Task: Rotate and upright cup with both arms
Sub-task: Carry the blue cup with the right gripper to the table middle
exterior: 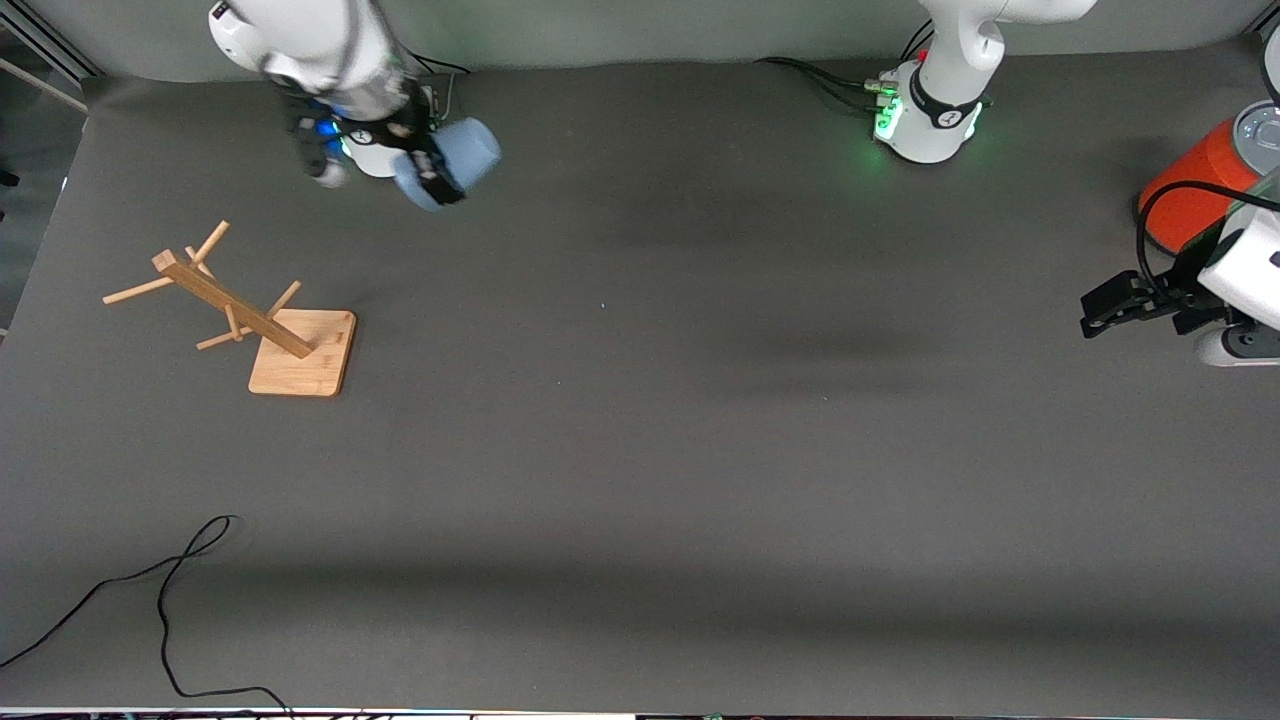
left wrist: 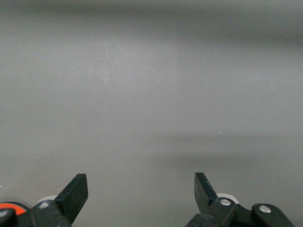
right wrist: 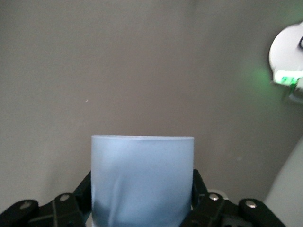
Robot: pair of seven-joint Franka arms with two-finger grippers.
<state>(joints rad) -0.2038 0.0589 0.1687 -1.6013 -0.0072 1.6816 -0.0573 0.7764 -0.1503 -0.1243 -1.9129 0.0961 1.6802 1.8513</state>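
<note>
I have the right gripper [exterior: 432,172] up in the air over the table [exterior: 640,480] at the right arm's end, close to that arm's green-lit base. Its fingers are clamped on the pale-blue cup [exterior: 452,162], which lies tilted on its side, off the table. In the right wrist view the cup [right wrist: 142,179] sits squarely between the black fingers [right wrist: 83,191], one pressed against each side wall.

The left gripper [exterior: 1110,305] waits high at the left arm's end of the table, beside the orange-red can [exterior: 1195,185]. From the left wrist view I see its fingertips [left wrist: 75,191] spread wide apart, with only bare grey table between them.

The wooden rack [exterior: 250,320] stands on its square base toward the right arm's end. A loose black cable [exterior: 165,600] lies on the table nearer the front camera than the rack.
</note>
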